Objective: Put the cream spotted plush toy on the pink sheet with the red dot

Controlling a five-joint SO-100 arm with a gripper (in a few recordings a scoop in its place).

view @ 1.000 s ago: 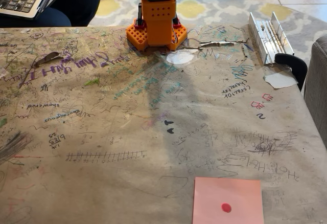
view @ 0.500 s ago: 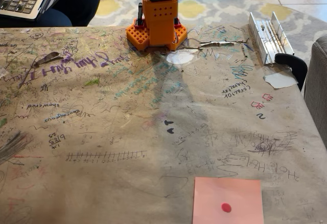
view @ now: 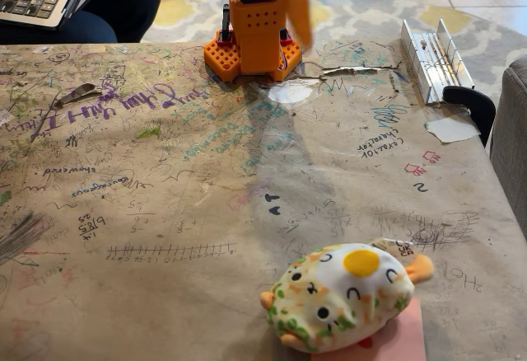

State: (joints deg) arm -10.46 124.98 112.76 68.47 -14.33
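Cream spotted plush toy (view: 342, 297) sits on the pink sheet (view: 403, 340) near the table's (view: 165, 213) front edge, covering most of it. Orange arm (view: 257, 11) w/ blurred gripper at back, well apart; can't tell if claw's apart or together.

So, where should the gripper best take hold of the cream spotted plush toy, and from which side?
Probably from above, across the narrower middle of the rounded cream spotted plush toy. It lies wide from left to right on the pink paper sheet, and its soft body should squeeze; the small orange nubs would give little hold.
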